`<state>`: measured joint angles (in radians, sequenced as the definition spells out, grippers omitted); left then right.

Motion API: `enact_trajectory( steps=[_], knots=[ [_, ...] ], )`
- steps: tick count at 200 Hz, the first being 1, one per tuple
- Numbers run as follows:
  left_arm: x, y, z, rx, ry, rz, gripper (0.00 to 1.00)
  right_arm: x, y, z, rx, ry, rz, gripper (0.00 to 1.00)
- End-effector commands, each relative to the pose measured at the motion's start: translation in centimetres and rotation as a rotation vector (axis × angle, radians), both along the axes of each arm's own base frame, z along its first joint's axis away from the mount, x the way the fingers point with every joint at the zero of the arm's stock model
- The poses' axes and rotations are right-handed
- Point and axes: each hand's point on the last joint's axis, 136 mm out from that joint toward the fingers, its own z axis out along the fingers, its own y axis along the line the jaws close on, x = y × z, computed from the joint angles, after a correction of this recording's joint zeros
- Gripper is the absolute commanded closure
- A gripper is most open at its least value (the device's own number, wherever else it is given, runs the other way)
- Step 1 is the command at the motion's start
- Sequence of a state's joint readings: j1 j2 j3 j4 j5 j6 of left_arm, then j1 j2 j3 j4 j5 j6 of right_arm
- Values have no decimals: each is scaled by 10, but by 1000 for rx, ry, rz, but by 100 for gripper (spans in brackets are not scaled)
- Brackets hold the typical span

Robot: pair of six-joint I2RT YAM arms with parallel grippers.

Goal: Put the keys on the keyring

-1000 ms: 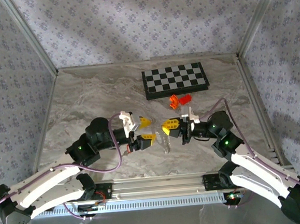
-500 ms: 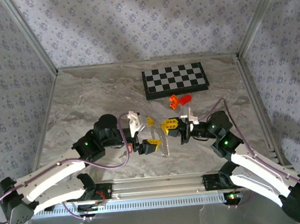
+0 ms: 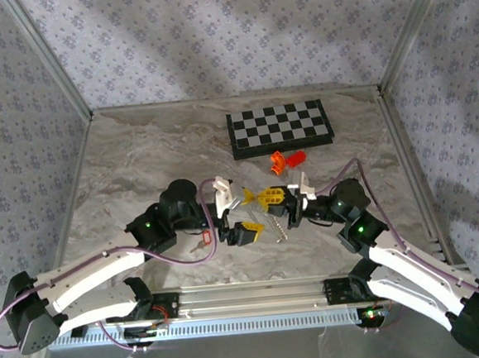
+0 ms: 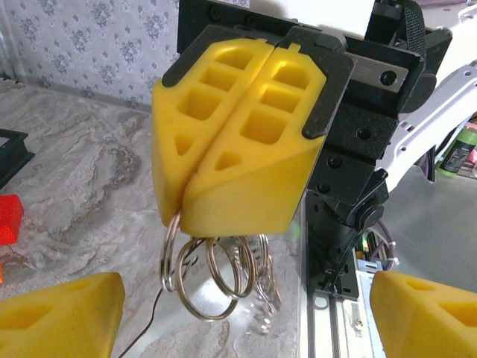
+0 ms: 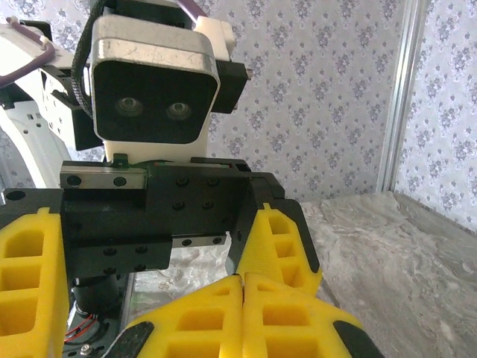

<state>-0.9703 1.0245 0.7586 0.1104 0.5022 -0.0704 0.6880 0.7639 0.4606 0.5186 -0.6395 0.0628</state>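
The silver wire-loop keyring (image 4: 212, 270) is gripped by the closed right fingers (image 4: 246, 171); the left fingers (image 4: 63, 313) are open beside it.

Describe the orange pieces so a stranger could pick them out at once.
Find the black-and-white chessboard at the far side of the marble table. Just in front of its near edge, right of centre, lie the orange pieces. They are small, bright orange-red plastic, unlike the flat checkered board beside them.

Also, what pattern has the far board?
Black-and-white checks on the board, best in top external view.
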Motion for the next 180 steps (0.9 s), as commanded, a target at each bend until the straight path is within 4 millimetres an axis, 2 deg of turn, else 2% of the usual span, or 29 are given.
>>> enact_trajectory(
  steps=[1, 32, 51, 81, 143, 180],
  knots=[
    [-3, -5, 26, -59, -50, -22, 17, 0, -3, 7, 17, -43, -23, 100],
    [7, 1, 24, -45, -95, 45, 22, -5, -2, 7, 6, -45, 5, 100],
    [6, 4, 23, -30, -114, 46, 24, -11, 0, 7, -24, -50, 45, 100],
    [3, 10, 24, -7, -134, 40, 34, -14, -2, 10, -42, -59, 45, 100],
    [1, 11, 16, 1, -119, 34, 34, 0, -1, 9, -26, -55, -13, 100],
    [2, 18, 16, 2, -139, 59, 35, 1, -3, 9, -19, -59, -26, 100]
  ],
)
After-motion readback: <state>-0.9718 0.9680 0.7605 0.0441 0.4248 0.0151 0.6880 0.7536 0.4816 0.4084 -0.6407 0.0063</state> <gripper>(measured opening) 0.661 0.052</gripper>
